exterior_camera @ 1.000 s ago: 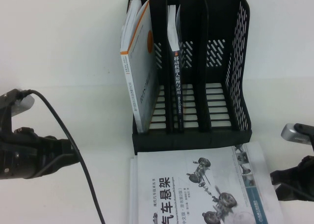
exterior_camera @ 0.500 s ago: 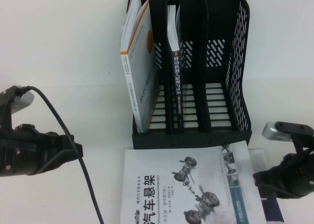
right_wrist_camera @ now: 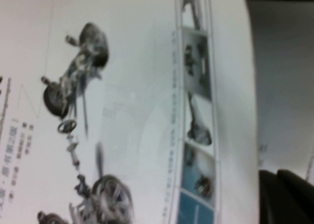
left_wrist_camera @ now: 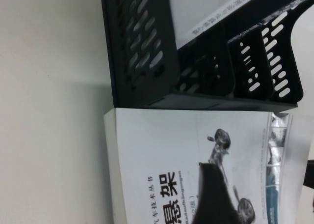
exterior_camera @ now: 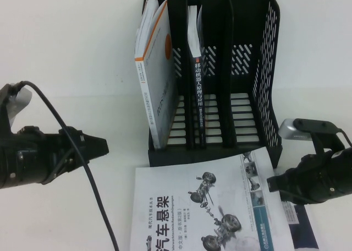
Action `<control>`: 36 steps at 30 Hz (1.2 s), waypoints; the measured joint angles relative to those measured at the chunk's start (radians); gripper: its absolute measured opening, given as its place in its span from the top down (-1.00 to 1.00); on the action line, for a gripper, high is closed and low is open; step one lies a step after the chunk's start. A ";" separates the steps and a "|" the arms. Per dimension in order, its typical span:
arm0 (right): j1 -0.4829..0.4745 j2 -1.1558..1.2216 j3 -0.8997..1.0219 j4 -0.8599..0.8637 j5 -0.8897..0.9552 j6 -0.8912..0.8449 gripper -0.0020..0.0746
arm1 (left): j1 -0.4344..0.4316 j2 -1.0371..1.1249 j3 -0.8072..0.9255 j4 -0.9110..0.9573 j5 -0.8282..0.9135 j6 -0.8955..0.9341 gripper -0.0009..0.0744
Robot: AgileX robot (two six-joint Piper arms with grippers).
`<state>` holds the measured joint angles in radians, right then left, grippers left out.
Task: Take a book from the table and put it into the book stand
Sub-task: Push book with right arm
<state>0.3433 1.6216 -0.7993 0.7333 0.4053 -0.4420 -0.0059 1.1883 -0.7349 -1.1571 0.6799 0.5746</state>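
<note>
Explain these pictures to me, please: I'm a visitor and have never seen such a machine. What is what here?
This is a robot with two arms, each ending in a claw. One picture looks down from a raised camera; the other two come from cameras on each wrist.

On the white table stands a black book stand with three slots. A white-and-orange book stands in its left slot, another book in the middle one, and the right slot is empty.

In front of it lies the book with a car-suspension drawing.

The left claw sits at the book's left, apart from it, holding nothing. The right claw is at the book's right edge; it is shut and grips nothing.
</note>
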 joint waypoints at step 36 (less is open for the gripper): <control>0.000 0.000 0.000 -0.272 0.074 0.205 0.95 | 0.000 0.346 -0.001 -0.082 0.098 0.176 -0.10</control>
<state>0.3433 1.6219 -0.7993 0.4617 0.4792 -0.2370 -0.0059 1.5338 -0.7358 -1.2388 0.7782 0.7507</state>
